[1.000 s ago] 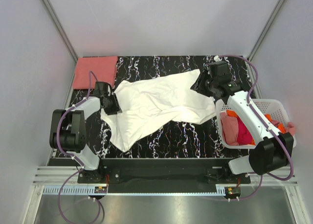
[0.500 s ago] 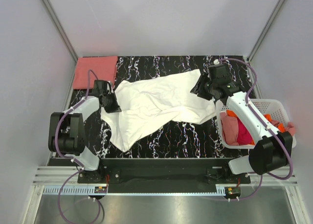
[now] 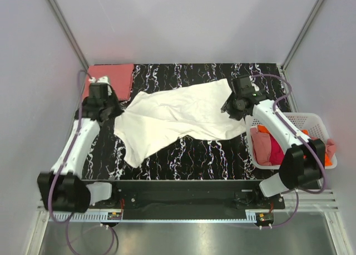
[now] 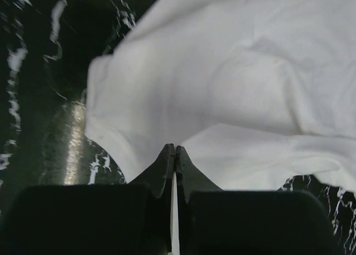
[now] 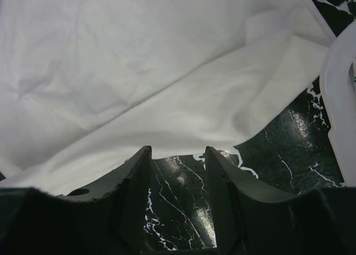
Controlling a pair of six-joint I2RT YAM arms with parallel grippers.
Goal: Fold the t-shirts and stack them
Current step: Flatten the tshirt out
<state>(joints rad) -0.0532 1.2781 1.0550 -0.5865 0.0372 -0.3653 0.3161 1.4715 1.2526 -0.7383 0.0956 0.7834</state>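
Observation:
A cream-white t-shirt (image 3: 172, 118) lies spread, still wrinkled, across the black marble table (image 3: 211, 155). My left gripper (image 3: 113, 110) is shut on the shirt's left edge. In the left wrist view its jaws (image 4: 175, 149) are pressed together with a sliver of white cloth (image 4: 250, 71) between them. My right gripper (image 3: 228, 108) is open at the shirt's right edge. In the right wrist view (image 5: 178, 152) only bare marble lies between its fingers, with the cloth edge (image 5: 167, 71) just past the tips. A folded salmon-pink t-shirt (image 3: 109, 79) lies at the back left corner.
A white slatted basket (image 3: 311, 117) stands at the table's right edge, close to my right arm, holding dusty pink (image 3: 261, 146), magenta (image 3: 277, 152) and orange (image 3: 262, 130) shirts. Its rim (image 5: 339, 99) shows in the right wrist view. Grey walls enclose the table.
My left arm has swung out to the left and back, lifting cloth near the shirt's left edge with it. The shirt now lies more stretched. My right gripper has shifted slightly nearer.

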